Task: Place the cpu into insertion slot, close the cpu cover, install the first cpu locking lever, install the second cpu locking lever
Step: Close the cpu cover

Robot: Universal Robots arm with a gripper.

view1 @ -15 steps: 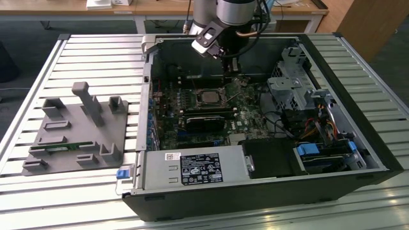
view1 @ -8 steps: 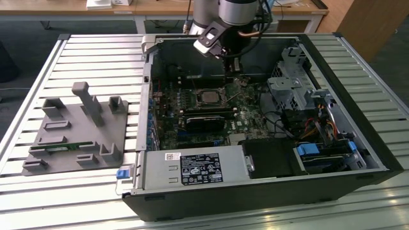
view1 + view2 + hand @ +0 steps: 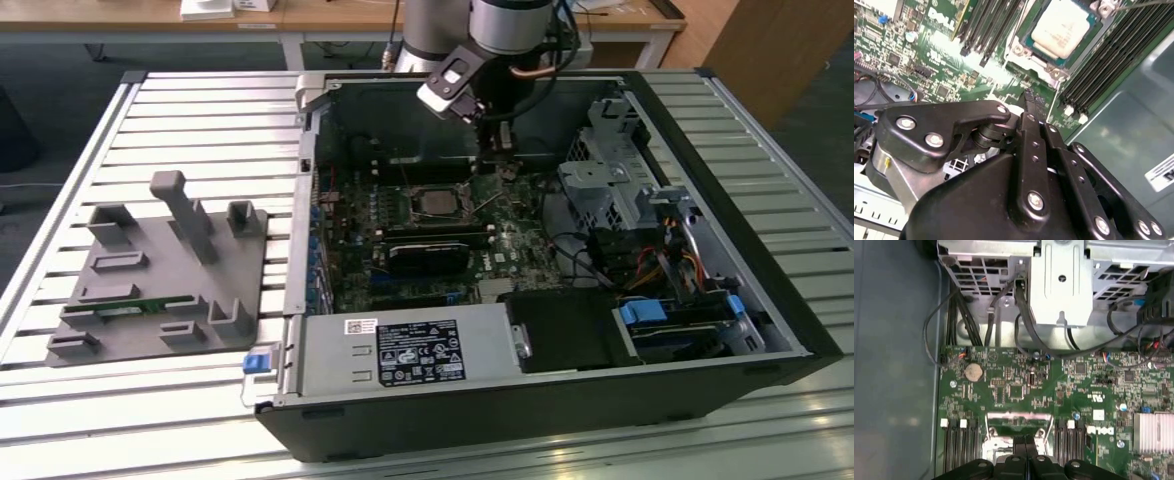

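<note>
The cpu [image 3: 1063, 27], a square chip with a dull silver top, lies in the insertion slot [image 3: 438, 201] on the green motherboard. The silver cpu cover [image 3: 1030, 56] lies flat around it, framing the chip. A thin wire locking lever [image 3: 1149, 4] runs past the slot's corner. My gripper [image 3: 499, 163] hangs low over the board, just to the exterior view's right of the slot. Its black fingers [image 3: 1030, 100] are pressed together with nothing between them. In the first wrist view the fingertips [image 3: 1026, 441] sit at the edge of the cover [image 3: 1015, 419]; whether they touch it I cannot tell.
The open computer case [image 3: 561, 410] holds black memory slots [image 3: 1109, 65], a black card [image 3: 430, 250], a silver drive cage [image 3: 1061, 285] with loose cables [image 3: 961, 315], and a power supply [image 3: 407, 350]. A grey parts fixture [image 3: 154, 275] stands on the slatted table at the exterior view's left.
</note>
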